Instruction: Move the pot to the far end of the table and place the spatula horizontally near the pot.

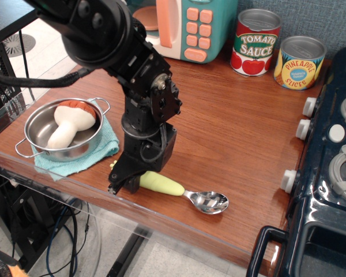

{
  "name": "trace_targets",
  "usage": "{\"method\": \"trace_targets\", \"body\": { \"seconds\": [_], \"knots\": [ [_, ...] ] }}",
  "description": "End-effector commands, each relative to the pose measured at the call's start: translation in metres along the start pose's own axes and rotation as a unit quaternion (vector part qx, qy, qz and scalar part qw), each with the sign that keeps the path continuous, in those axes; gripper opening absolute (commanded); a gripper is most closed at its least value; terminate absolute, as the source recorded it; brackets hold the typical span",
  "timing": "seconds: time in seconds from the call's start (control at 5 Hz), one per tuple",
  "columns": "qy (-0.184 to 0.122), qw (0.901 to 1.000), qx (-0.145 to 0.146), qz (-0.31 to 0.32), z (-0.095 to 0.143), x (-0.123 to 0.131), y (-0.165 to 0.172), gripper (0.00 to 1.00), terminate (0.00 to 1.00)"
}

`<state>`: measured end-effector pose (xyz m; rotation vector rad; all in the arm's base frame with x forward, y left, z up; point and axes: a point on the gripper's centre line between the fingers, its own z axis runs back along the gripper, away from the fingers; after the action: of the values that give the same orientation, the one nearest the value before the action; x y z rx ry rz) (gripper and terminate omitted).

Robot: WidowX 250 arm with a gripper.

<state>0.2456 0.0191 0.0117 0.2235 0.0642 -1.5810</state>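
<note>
Gripper (127, 180) at the front edge pinches the spatula (181, 193) (handle end); pot (62, 128) near the left edge.

Mid table (230, 133) was bare wood, free passage. Far edge blocked by toy microwave (187, 26), tomato can (255, 41) & pineapple can (299, 62). Right edge walled by stove (328, 173). Left corner taken by pot (62, 128) on cloth (75, 158); spatula (181, 193) lay along near edge.
</note>
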Motion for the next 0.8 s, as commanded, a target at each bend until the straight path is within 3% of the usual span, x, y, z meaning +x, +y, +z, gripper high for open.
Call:
{"method": "trace_targets", "body": {
  "seconds": [0.0, 0.2, 0.4, 0.6],
  "knots": [
    [-0.029, 0.9989, 0.035, -0.002, 0.044, 0.008, 0.004, 1.0, 0.0],
    [-0.051, 0.9969, 0.061, 0.002, 0.074, 0.007, 0.01, 1.0, 0.0],
    [-0.05, 0.9947, 0.089, 0.017, 0.098, 0.0, 0.013, 1.0, 0.0],
    [-0.05, 0.9947, 0.089, 0.017, 0.098, 0.0, 0.013, 1.0, 0.0]
  ]
}}
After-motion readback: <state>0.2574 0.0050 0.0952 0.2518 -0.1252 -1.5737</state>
